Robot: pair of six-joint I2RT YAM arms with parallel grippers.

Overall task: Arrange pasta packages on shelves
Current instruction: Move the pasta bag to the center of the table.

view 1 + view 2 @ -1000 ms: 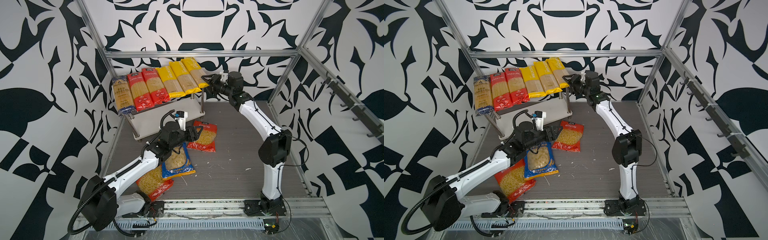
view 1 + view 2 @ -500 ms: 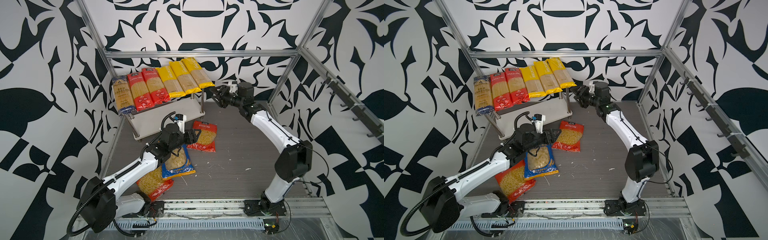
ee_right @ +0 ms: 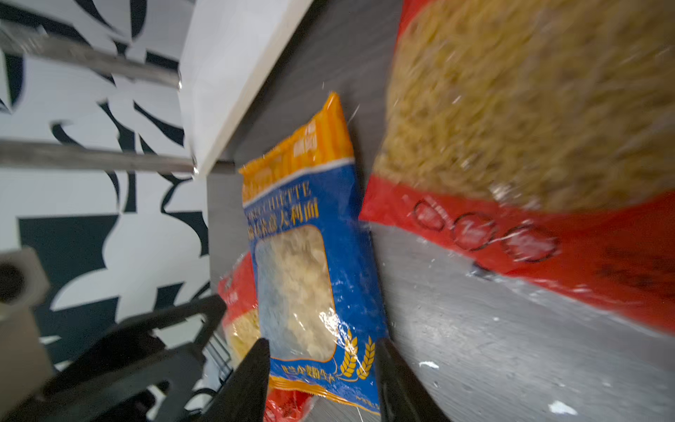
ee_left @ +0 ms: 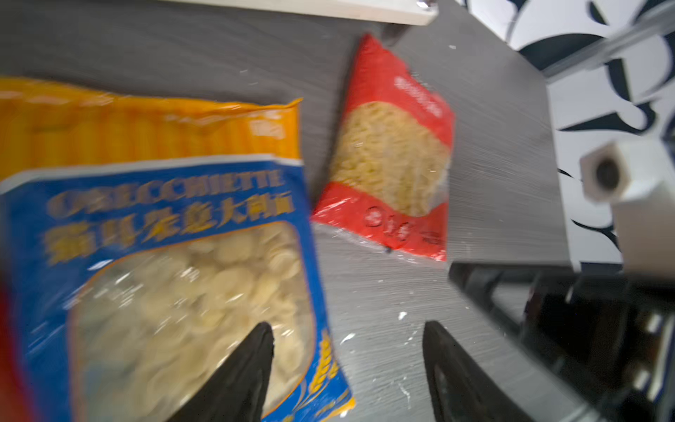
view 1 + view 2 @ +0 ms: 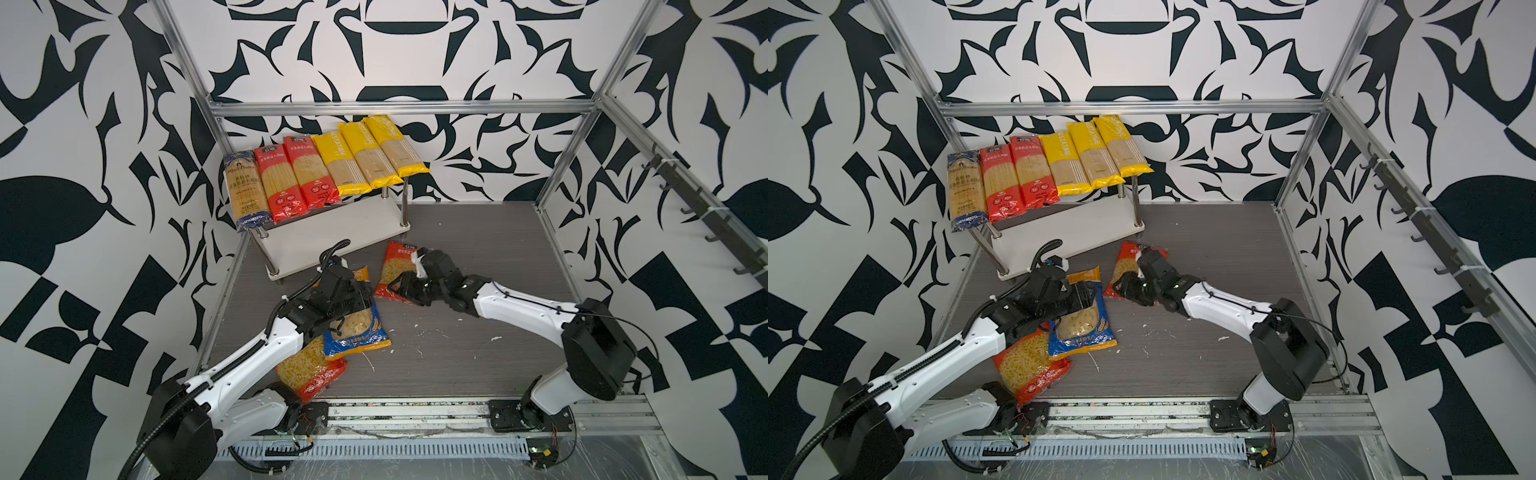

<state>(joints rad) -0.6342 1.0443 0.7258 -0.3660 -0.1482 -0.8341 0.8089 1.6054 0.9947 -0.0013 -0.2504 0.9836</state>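
Spaghetti packs (image 5: 324, 174), six, in a row on upper board of shelves (image 5: 332, 232) in both top views. Blue-orange bag (image 5: 357, 332), near red-orange bag (image 5: 309, 370) partly under it, and far red-orange bag (image 5: 395, 266) flat on desk (image 5: 478, 257). Left gripper (image 5: 361, 301) over blue-orange bag; right gripper (image 5: 1125, 286) at far red-orange bag's near edge. Left wrist: left gripper (image 4: 347, 325) apart, grips nothing, one finger (image 4: 252, 372) over blue-orange bag (image 4: 164, 255). Right wrist: right gripper (image 3: 322, 343) apart, grips nothing.

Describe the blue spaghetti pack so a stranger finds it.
Find the white two-tier rack at the back. Six long spaghetti packs lie across its top board. The blue spaghetti pack is at the left end: the only blue one, beside a red pack.
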